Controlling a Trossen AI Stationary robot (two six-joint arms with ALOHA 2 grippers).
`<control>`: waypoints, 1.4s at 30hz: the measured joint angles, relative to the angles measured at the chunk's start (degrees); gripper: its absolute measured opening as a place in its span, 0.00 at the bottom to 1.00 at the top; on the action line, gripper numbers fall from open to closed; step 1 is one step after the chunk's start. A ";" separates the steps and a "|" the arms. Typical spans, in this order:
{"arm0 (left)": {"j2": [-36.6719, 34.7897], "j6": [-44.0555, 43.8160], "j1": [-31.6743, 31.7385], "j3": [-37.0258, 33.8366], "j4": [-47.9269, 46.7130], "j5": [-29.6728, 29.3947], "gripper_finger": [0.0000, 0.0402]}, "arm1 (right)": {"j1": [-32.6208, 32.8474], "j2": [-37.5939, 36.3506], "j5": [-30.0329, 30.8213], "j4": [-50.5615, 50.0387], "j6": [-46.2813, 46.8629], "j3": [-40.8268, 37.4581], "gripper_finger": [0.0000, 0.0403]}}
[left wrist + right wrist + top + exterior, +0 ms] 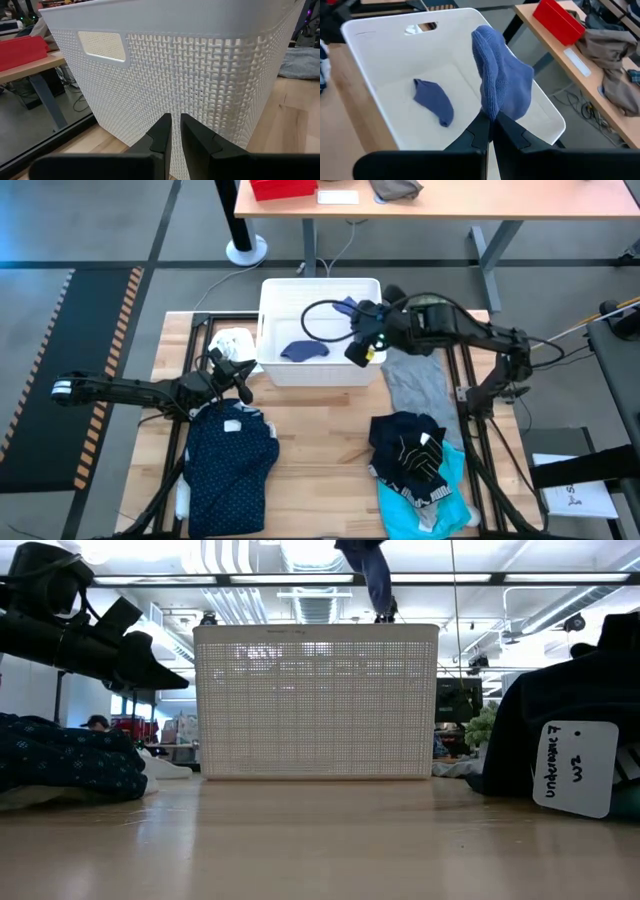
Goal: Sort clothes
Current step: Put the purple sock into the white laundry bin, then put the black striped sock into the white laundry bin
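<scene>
Now the right gripper (pixel 490 122) hangs over the white basket (pixel 270 330), jaws pinched tight on a blue sock (pixel 502 85) that dangles straight down inside the rim, held high, I'd judge, so it falls in cleanly beside the second blue sock (pixel 434 101) already lying on the basket floor. Over by the basket's front left corner the left gripper (pixel 174 131) waits just outside the wall, jaws nearly together and holding nothing (its wrist camera sees mostly woven plastic). In front of the basket on the left lies the navy dotted shirt (pixel 232 465), spread flat; in front on the right sits a dark striped pile (pixel 410 445) on a turquoise piece (pixel 425 500), with a grey tee (pixel 415 385) between that pile and the basket. A small white cloth (pixel 232 342) rests against the basket's left side. All this sits on a pale wooden table (pixel 320 470); behind the basket, another desk (pixel 450 202) carries a red bin (pixel 283 189), with cables on the grey floor.
</scene>
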 joint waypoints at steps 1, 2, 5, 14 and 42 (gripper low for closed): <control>0.00 0.00 -0.02 -0.01 0.01 0.01 0.07 | -0.23 0.12 0.02 0.02 0.00 0.00 0.00; 0.00 0.00 0.00 -0.01 -0.01 0.01 0.07 | -0.43 0.41 0.13 0.10 0.04 0.00 0.00; 0.00 0.00 -0.02 -0.01 0.00 0.00 0.07 | -0.68 1.02 0.17 0.20 0.09 0.00 0.00; 0.00 0.00 -0.01 0.01 0.01 0.01 0.07 | -1.86 1.36 0.63 1.28 -1.07 0.00 0.07; 0.00 0.00 -0.01 0.00 -0.03 -0.01 0.07 | -8.87 7.18 -15.65 1.14 -6.01 -0.39 0.00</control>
